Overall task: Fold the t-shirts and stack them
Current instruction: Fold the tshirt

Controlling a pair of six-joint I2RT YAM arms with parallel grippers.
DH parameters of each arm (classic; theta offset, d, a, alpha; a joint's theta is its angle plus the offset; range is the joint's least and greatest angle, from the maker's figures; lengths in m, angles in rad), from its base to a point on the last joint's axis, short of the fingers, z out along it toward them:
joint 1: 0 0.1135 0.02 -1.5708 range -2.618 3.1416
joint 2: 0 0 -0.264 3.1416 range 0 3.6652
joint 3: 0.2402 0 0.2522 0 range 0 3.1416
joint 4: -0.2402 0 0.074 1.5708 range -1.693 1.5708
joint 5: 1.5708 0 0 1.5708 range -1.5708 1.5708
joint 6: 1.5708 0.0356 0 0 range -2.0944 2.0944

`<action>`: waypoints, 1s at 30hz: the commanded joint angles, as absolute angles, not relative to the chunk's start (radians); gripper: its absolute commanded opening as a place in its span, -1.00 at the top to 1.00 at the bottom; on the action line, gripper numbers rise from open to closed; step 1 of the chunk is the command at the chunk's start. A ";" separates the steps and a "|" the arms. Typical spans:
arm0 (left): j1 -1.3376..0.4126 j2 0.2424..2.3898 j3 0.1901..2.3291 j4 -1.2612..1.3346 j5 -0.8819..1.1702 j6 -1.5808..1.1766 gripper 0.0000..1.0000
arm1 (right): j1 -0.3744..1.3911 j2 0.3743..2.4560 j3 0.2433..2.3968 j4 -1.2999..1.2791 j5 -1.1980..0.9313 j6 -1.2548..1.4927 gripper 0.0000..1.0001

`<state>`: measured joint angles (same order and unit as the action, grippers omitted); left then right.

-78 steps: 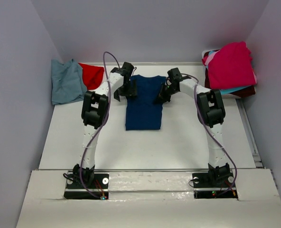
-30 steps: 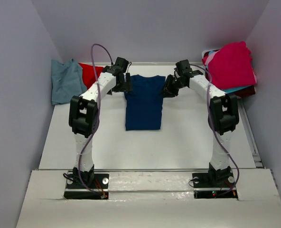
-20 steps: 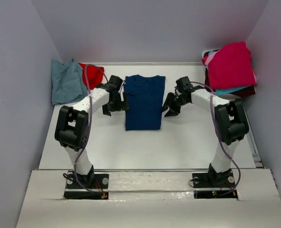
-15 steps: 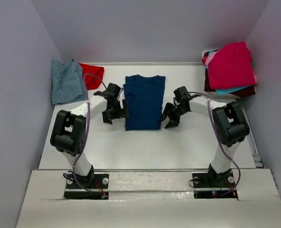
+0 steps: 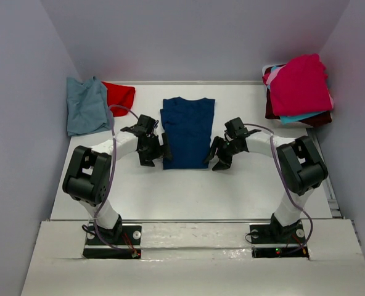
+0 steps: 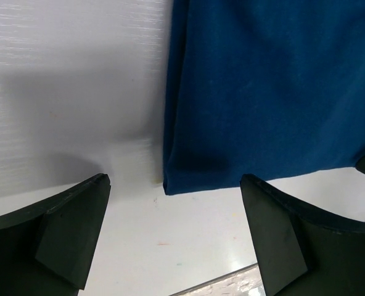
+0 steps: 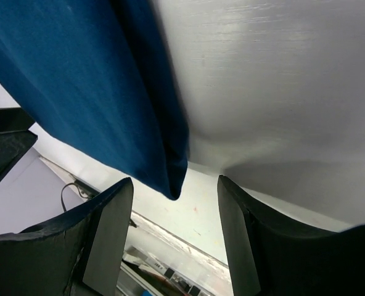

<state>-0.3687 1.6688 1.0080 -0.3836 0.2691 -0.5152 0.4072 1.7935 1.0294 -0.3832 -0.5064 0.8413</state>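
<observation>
Navy t-shirt (image 5: 186,132) between spread, empty jaws

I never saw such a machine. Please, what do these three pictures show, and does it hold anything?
Two robot arms stand at the near edge of a white table. The wide picture looks down from above; the two close ones come from wrist cameras, so the black shapes are fingers. A navy t-shirt lies flat in the middle. The left gripper and right gripper stand open beside its near corners, holding nothing. A blue-grey t-shirt and a red t-shirt lie far left; a magenta-topped pile sits far right.
</observation>
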 commanded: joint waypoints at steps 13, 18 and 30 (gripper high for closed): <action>-0.357 1.649 0.844 -0.215 0.474 -0.638 -0.98 | 0.414 1.773 0.947 -0.229 -0.538 0.920 -0.23; -0.347 1.631 0.798 -0.198 0.499 -0.658 -0.98 | 0.414 1.766 0.922 -0.196 -0.540 0.946 -0.21; -0.318 1.635 0.684 -0.127 0.526 -0.704 -0.98 | 0.414 1.756 0.845 -0.097 -0.551 1.009 -0.08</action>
